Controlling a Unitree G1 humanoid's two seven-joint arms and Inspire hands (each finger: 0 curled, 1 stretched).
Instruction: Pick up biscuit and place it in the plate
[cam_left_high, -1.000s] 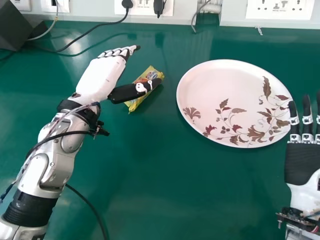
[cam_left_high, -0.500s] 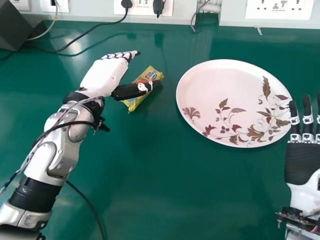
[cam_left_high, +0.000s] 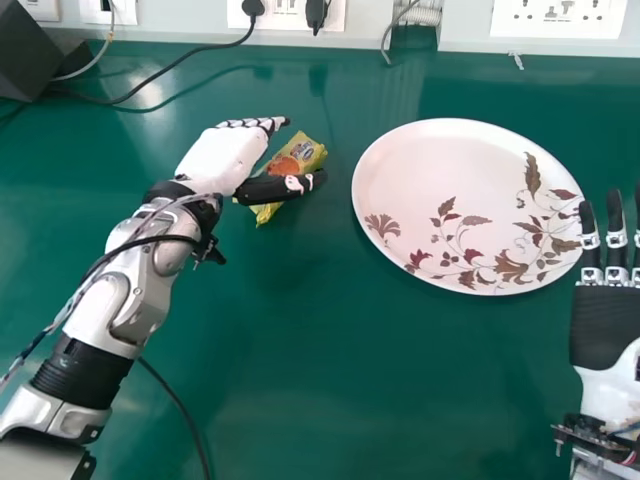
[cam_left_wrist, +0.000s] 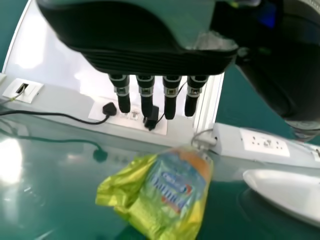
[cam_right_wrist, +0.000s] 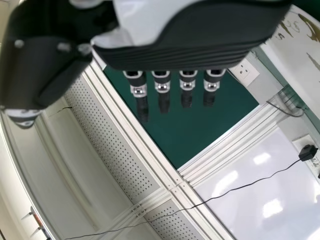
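The yellow biscuit packet (cam_left_high: 297, 160) lies on the green table, left of the white plate (cam_left_high: 440, 190) with its brown leaf pattern. My left hand (cam_left_high: 222, 160) is beside the packet, open, its thumb over the packet's near part and its fingers on the far left side. In the left wrist view the packet (cam_left_wrist: 170, 192) shows large before the straight fingers of the left hand (cam_left_wrist: 146, 97); part of the plate (cam_left_wrist: 287, 192) is there too. My right hand (cam_left_high: 605, 325) rests open by the plate's right edge; its straight fingers show in the right wrist view (cam_right_wrist: 162, 85).
A dark box (cam_left_high: 38, 60) stands at the back left corner, with black cables (cam_left_high: 150, 95) running over the table. Socket panels (cam_left_high: 555, 18) line the wall behind. Another cable (cam_left_high: 180, 410) lies beside the left forearm.
My left hand and forearm have moved a little to the right, and the hand slightly nearer, closer around the packet. The packet, plate and right hand have kept their places.
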